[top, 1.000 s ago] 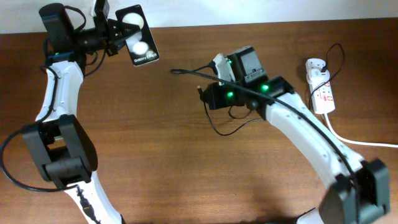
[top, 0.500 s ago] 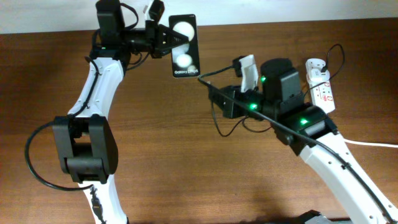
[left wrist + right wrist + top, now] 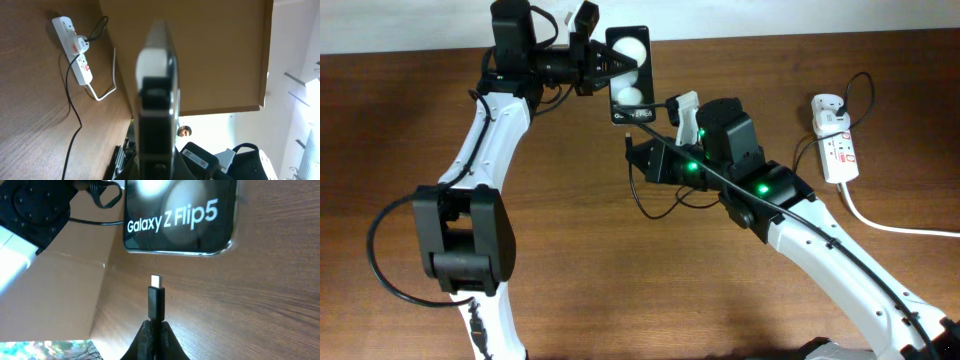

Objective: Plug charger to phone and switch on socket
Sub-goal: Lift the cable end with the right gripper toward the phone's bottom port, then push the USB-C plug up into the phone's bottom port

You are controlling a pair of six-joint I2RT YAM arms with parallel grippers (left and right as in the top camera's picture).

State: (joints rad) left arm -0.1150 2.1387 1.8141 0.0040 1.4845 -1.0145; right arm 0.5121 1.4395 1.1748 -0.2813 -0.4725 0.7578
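My left gripper (image 3: 603,68) is shut on the phone (image 3: 630,85) and holds it in the air at the back of the table, screen up. The left wrist view shows the phone edge-on (image 3: 156,100). My right gripper (image 3: 633,152) is shut on the plug tip of the charger (image 3: 655,212). In the right wrist view the plug tip (image 3: 156,296) stands between my shut fingers (image 3: 156,330), pointing at the phone's lower edge (image 3: 180,215) with a small gap between them. The socket (image 3: 840,150) lies at the right with its white adapter (image 3: 828,108) plugged in.
The socket's thick white cord (image 3: 890,228) runs off the right edge. The black cable loops over the wood under my right arm. The socket (image 3: 75,47) and cable (image 3: 75,125) also show in the left wrist view. A cardboard wall (image 3: 200,50) stands at each side of the table.
My left arm has carried the phone from the left to the middle back. My right gripper has moved with the plug tip to just below the phone's lower edge.
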